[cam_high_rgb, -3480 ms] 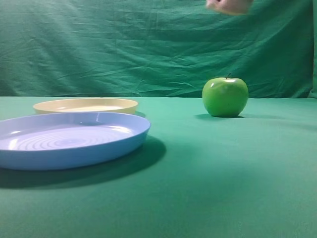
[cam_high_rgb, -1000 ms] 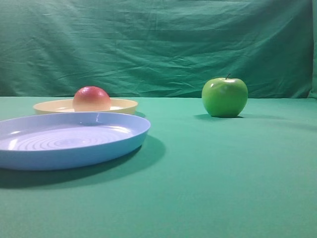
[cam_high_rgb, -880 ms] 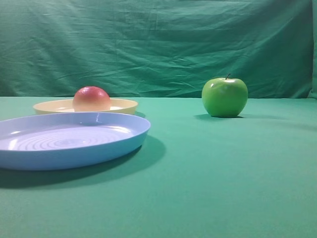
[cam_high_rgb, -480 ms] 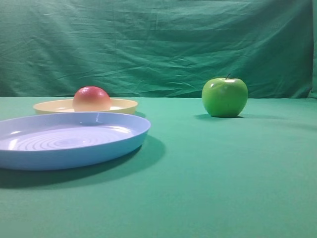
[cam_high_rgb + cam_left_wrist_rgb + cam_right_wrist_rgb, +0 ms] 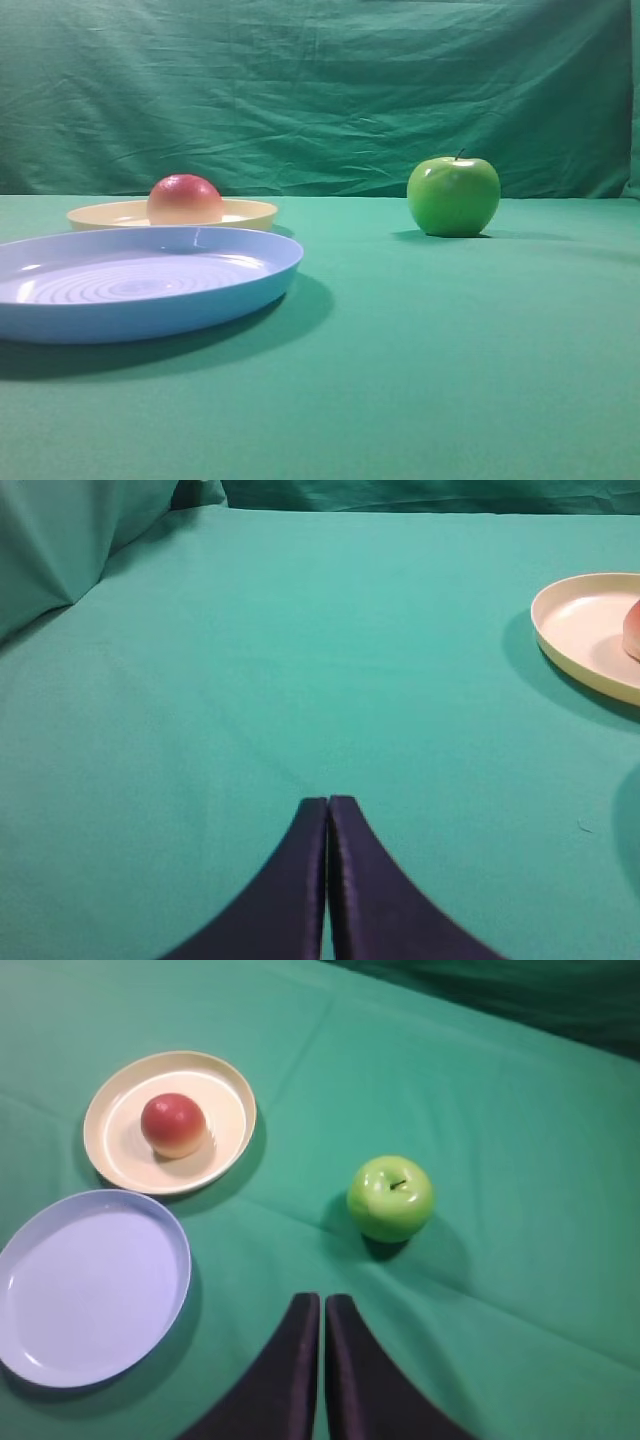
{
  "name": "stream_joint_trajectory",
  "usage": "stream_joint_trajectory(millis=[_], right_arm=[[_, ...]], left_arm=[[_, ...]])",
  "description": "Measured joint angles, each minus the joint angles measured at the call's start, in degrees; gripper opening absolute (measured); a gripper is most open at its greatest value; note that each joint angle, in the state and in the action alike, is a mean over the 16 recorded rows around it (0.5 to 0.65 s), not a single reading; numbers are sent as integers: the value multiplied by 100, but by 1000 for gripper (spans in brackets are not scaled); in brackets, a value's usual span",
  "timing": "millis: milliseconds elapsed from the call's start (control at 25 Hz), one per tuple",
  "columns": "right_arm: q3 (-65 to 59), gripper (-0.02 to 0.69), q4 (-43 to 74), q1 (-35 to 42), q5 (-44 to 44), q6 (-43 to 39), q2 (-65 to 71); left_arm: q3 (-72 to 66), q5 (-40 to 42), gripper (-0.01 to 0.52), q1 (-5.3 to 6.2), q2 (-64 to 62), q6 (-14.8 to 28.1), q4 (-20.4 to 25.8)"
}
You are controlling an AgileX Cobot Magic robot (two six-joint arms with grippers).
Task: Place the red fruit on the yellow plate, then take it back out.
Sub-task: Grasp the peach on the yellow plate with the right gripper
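R pincer fully closed, nothing held, high over the desk. L pincer likewise closed, empty, low over bare cloth. Blue plate nearest. Green apple apart, to the right. Red fruit sits on yellow plate, behind the blue one.

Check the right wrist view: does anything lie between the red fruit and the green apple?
Only the yellow plate's rim and bare green cloth separate the red fruit from the green apple; the right wrist view shows this.
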State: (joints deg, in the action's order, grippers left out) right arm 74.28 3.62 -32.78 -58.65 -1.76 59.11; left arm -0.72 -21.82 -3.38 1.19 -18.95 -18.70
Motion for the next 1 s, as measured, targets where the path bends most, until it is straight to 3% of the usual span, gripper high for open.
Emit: stream_joint_trajectory(millis=[480, 1000], right_arm=[[-2855, 0, 40, 1381, 2058, -11, -2547], [-5614, 0, -193, 2680, 3189, -19, -4936]], left_arm=[[0, 0, 0, 0, 0, 0, 0], [0, 0, 0, 0, 0, 0, 0]])
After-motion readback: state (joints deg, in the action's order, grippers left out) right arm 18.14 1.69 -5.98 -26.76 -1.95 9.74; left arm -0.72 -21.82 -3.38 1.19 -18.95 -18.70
